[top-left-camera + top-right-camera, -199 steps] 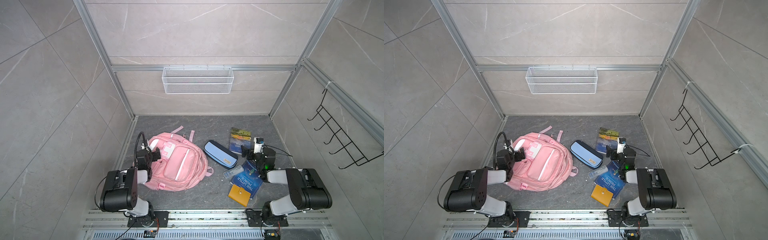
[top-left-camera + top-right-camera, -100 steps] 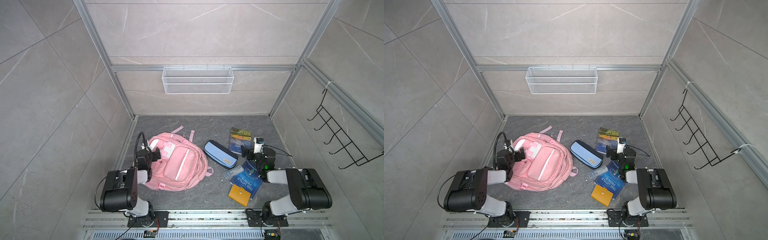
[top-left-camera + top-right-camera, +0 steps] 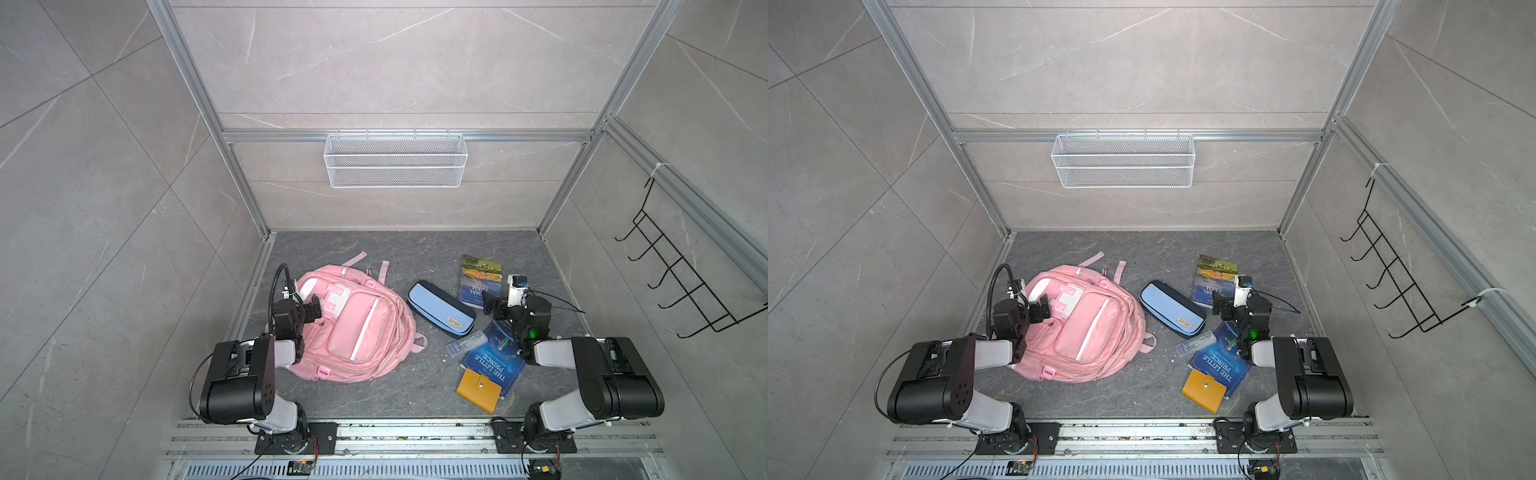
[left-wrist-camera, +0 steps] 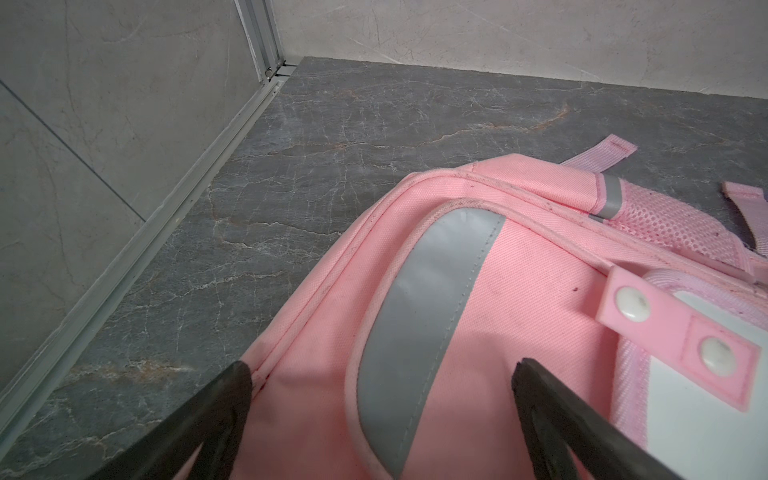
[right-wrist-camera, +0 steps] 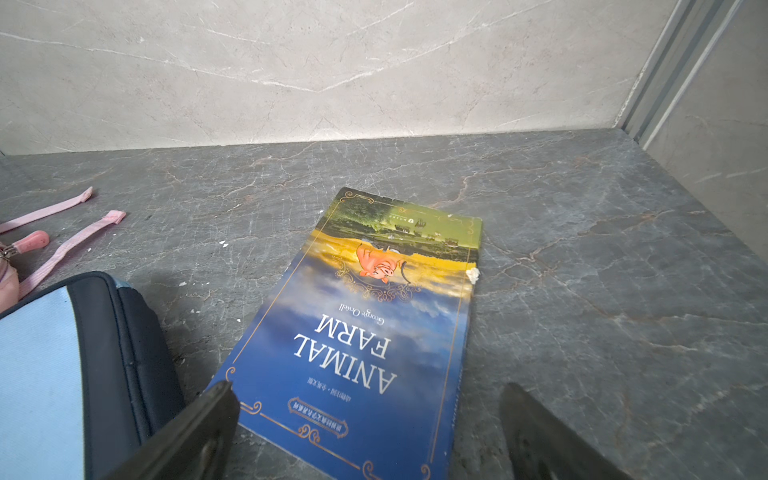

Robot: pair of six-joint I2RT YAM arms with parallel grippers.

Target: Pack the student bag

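Observation:
The pink student bag lies flat on the dark floor at the left, front pockets up, straps toward the back wall. My left gripper hovers over its upper left part near the buckle flap. In the left wrist view the left gripper is open over the bag, astride a grey stripe, gripping nothing. My right gripper is open and empty over the near end of the Animal Farm book.
A light-blue and navy pencil case lies between bag and book. Nearer the front lie a clear plastic case, a blue Little Prince book and an orange wallet. A wire basket hangs on the back wall, a hook rack at right.

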